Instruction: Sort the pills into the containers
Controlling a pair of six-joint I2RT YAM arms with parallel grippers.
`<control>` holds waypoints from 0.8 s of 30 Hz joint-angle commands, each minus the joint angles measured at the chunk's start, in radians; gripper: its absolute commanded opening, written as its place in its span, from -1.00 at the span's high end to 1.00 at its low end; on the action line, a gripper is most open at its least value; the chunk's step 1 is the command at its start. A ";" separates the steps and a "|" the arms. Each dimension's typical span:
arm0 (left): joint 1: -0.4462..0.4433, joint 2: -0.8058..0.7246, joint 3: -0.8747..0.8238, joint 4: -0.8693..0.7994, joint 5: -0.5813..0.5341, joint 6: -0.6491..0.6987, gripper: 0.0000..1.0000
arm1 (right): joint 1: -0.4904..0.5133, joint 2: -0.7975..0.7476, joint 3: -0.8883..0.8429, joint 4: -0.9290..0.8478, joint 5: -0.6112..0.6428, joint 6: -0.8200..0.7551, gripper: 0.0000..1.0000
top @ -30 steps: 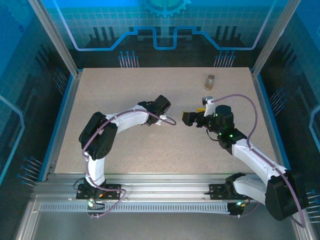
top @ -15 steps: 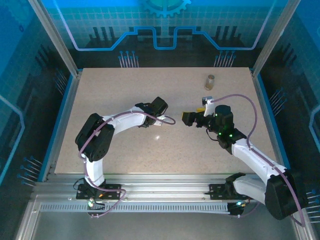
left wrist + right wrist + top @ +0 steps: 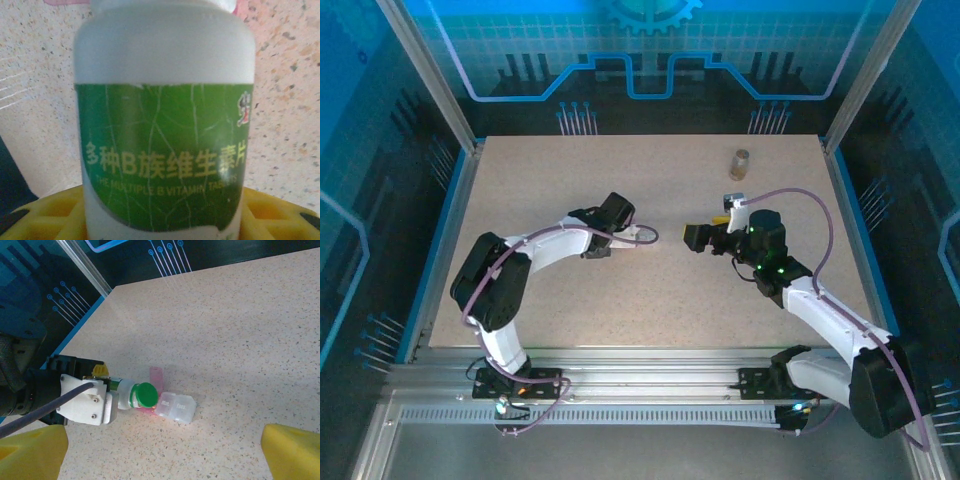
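My left arm reaches from its base out to the left, bends at the elbow, and runs its forearm rightward to mid-table. The left gripper (image 3: 112, 386) sits low there, its yellow fingers (image 3: 45, 212) clamped on a white plastic bottle (image 3: 162, 125) with a green label. The right arm leans in from the right side, and the right gripper (image 3: 161, 452) points left at that bottle with its jaws spread wide apart and nothing between them.

The bottle lies on its side in the grip, with its long axis running left to right across the table. Its green screw cap (image 3: 146, 394) faces my right arm. I cannot tell whether the bottle rests on the surface or hangs just above it. A small clear pill box (image 3: 175, 407) sits just beside the cap, and a pink translucent flap (image 3: 156, 376) lies near both.

A brownish translucent vial (image 3: 739, 164) stands upright near the far edge, right of centre, well apart from the left gripper. The speckled beige table (image 3: 570, 170) is bare between the pill box and the right gripper, and there is wide room toward the far edge and the left rim.
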 commanded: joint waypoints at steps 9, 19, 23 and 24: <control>0.044 -0.130 -0.183 0.337 0.201 -0.193 1.00 | 0.007 -0.010 -0.002 0.030 -0.008 -0.001 -1.00; 0.044 -0.275 -0.419 0.678 0.288 -0.335 1.00 | 0.007 0.004 0.113 0.008 0.096 -0.068 -0.99; 0.045 -0.364 -0.503 0.793 0.390 -0.433 1.00 | 0.004 0.013 0.199 -0.024 0.066 -0.072 -0.99; 0.046 -0.384 -0.519 0.826 0.411 -0.460 1.00 | 0.002 0.014 0.214 -0.028 0.064 -0.061 -0.99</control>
